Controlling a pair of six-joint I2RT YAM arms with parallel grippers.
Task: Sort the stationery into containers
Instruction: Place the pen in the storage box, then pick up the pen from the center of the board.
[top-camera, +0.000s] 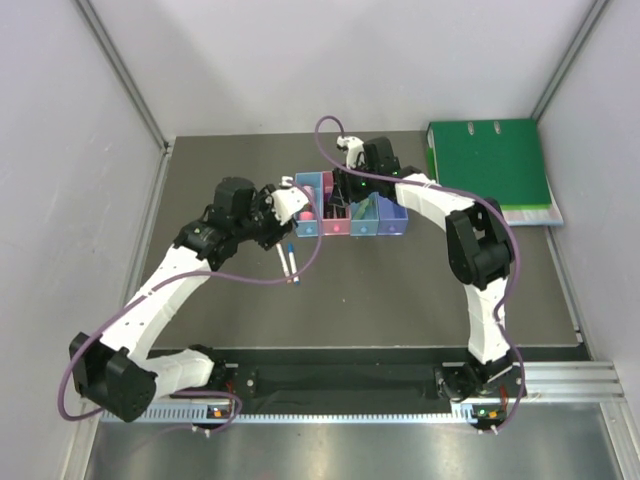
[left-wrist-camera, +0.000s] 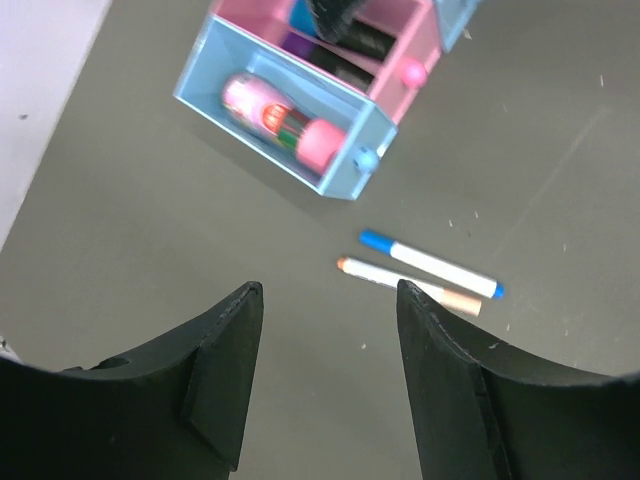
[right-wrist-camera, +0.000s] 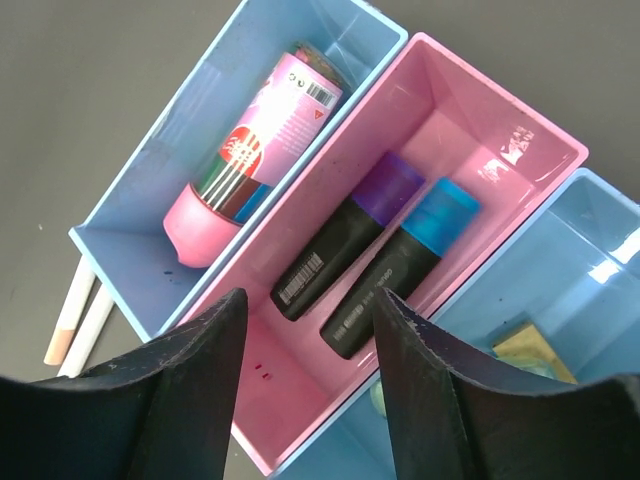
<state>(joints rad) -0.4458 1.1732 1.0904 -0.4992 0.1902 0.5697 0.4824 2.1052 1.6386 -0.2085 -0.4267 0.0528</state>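
1. Left gripper (left-wrist-camera: 328, 292): fingers spread wide with nothing between them, just bare table (left-wrist-camera: 120, 280) showing through the gap.
2. Right gripper (right-wrist-camera: 310, 300): also spread apart and holding nothing, hanging right above the pink bin (right-wrist-camera: 480, 130).
3. Readable text, sadly not much. The thick pink stick (right-wrist-camera: 265, 130) has a white barcode patch near one end and a red-and-dark striped graphic on its body, but I can't make out a single word. The purple-capped marker (right-wrist-camera: 345, 240) has a white barcode on its black barrel. The blue-capped marker (right-wrist-camera: 400, 265) has a line of white print. Both are too small to read.
4. The pink stick lies alone in the light blue bin (right-wrist-camera: 130, 215), running lengthways. The two black markers lie side by side in the pink bin, not quite touching, caps pointing the same way.
5. Loose on the table are two thin white pens, near the light blue bin's end wall and in front of the left gripper. The blue-ended pen (left-wrist-camera: 435, 265) is blue at both tips. The orange-tipped pen (left-wrist-camera: 400, 280) lies right beside it, almost parallel, tan at its other end.
6. The blue bin (right-wrist-camera: 600, 250) next to the pink one holds a tan piece (right-wrist-camera: 525, 350) and, seen from above, a mint green marker (top-camera: 366, 208). The violet-blue bin (top-camera: 393, 220) ends the row, and I can't tell what's in it.
7. The green ring binder (top-camera: 490, 160) lies flat at the table's far right corner, apart from the bins.
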